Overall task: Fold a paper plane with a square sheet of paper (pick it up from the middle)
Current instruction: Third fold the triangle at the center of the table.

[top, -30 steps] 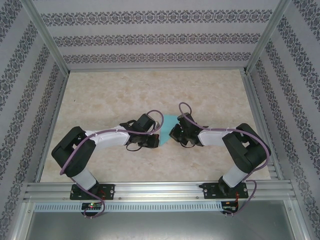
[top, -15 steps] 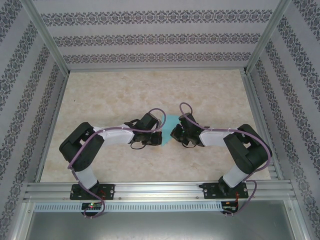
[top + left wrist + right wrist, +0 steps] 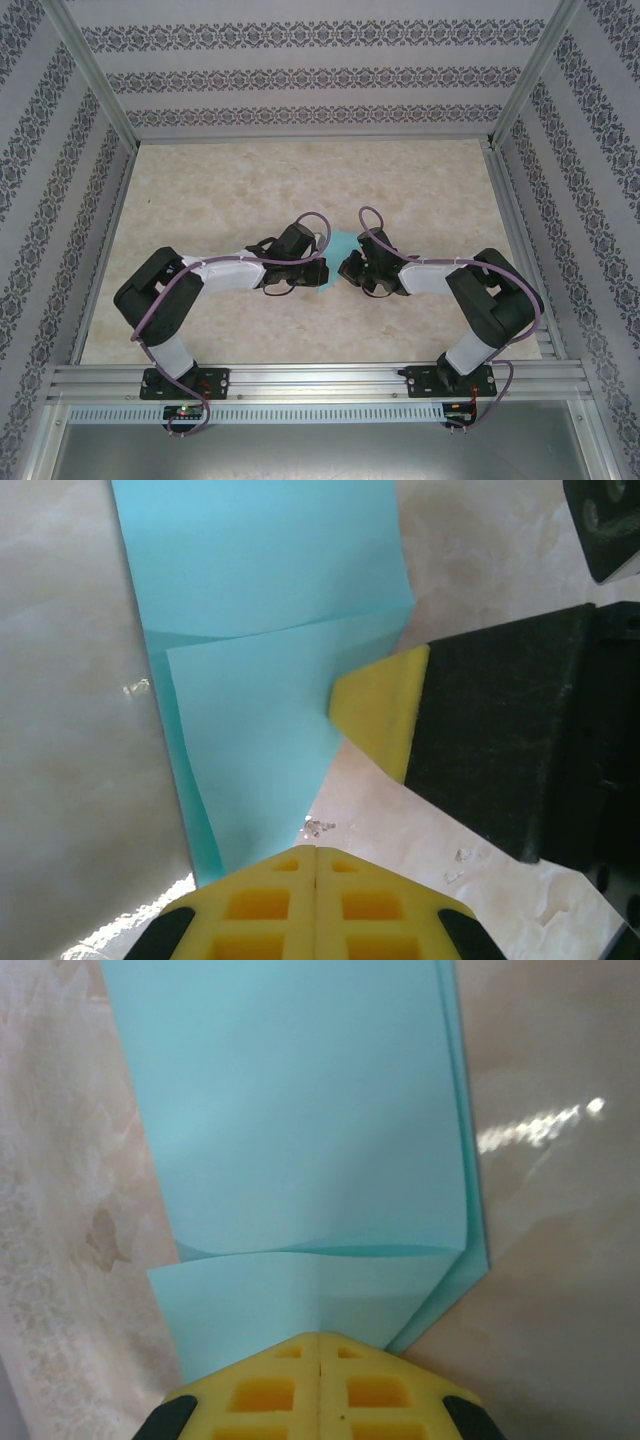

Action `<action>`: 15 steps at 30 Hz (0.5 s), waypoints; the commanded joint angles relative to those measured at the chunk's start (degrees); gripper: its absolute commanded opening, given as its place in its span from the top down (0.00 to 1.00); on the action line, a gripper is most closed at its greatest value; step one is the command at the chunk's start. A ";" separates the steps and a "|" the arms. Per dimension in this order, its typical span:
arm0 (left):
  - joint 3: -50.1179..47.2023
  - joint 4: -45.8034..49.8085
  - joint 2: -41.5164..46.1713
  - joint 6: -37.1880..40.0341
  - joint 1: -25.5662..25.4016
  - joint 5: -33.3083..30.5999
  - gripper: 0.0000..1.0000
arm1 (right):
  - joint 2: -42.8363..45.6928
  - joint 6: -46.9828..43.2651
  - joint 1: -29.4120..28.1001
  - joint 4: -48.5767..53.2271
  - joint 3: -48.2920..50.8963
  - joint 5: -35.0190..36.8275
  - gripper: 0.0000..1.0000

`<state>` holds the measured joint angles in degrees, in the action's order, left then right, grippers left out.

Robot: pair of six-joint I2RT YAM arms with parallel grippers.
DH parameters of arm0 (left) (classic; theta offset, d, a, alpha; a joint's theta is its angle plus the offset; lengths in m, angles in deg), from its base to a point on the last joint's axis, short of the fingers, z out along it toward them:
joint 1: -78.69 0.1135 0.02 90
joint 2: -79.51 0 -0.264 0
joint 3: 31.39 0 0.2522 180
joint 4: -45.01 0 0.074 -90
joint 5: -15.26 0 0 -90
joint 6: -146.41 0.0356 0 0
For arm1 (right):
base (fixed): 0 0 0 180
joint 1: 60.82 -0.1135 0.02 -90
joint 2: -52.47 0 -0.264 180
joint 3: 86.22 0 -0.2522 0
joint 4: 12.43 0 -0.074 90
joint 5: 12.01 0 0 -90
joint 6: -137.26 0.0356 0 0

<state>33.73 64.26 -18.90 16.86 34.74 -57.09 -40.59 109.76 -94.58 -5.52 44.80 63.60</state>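
At the tabletop (image 3: 250, 180) centre: square sheet of paper (image 3: 260, 740), part-folded, left claw (image 3: 316, 858) and right claw (image 3: 320, 1344) each clamped on an edge. Advised: align layers, avoid tugging.

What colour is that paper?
The paper is plain teal-blue, clearest in the right wrist view.

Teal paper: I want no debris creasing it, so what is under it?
Marbled table shows around the teal paper, its own folded flap lying on top. Whatever is beneath the sheet itself is covered.
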 commanded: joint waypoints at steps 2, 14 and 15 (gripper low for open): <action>0.00 -1.08 -2.50 -0.48 -0.35 0.44 1.00 | 0.44 0.02 0.04 -1.49 1.20 -1.93 1.00; -0.22 0.88 -4.07 0.26 -0.35 -1.73 1.00 | 3.79 -7.17 -0.27 -2.35 0.38 -4.15 1.00; -0.27 0.81 -4.09 0.26 -0.35 -1.81 1.00 | 3.61 -7.34 -0.59 -1.92 0.18 -3.98 1.00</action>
<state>33.73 64.40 -22.68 16.88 34.74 -57.52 -38.01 105.26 -94.52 -6.48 45.06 60.25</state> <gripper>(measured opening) 0.052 0.048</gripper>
